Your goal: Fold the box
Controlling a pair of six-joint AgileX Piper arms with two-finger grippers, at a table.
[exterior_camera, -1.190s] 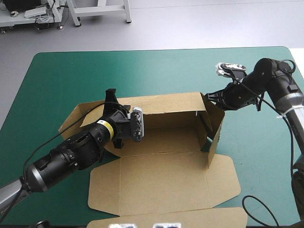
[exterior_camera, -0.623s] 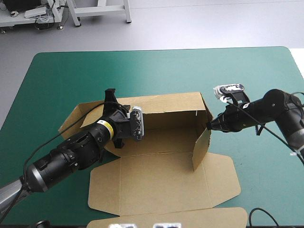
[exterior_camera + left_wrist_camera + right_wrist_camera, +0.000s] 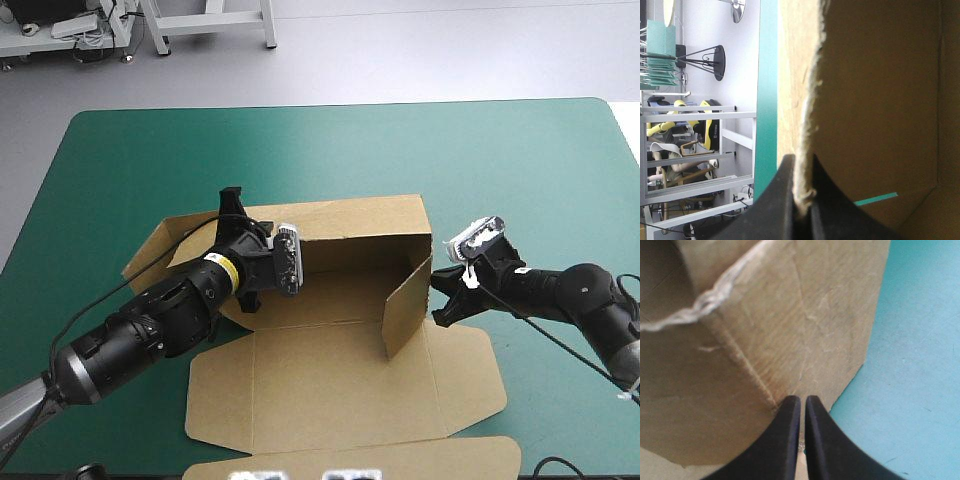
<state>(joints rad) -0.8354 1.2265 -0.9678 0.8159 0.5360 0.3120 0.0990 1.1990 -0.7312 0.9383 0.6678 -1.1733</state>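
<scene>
The brown box [image 3: 340, 385] lies in the middle of the teal-green table, its long back wall [image 3: 350, 222] raised and its lid panel flat toward the front. My left gripper [image 3: 233, 202] is at the back wall's left end; in the left wrist view the gripper [image 3: 802, 195] is shut on the box's board edge [image 3: 807, 125]. The right end flap [image 3: 405, 300] stands upright and is swung inward. My right gripper [image 3: 438, 308] is low outside that flap. In the right wrist view it [image 3: 801, 402] is slightly open, its tips against the flap's [image 3: 790, 315] outer face near the crease.
The box's left end flap stands upright, angled outward, under my left arm. A narrow board panel [image 3: 350, 462] reaches the table's front edge. Bare teal-green cover [image 3: 300, 150] stretches behind the box and to its right [image 3: 910, 365].
My right gripper has moved toward the table's front and lower beside the box. The right end flap has swung inward from the box's corner. The left arm has stayed put.
</scene>
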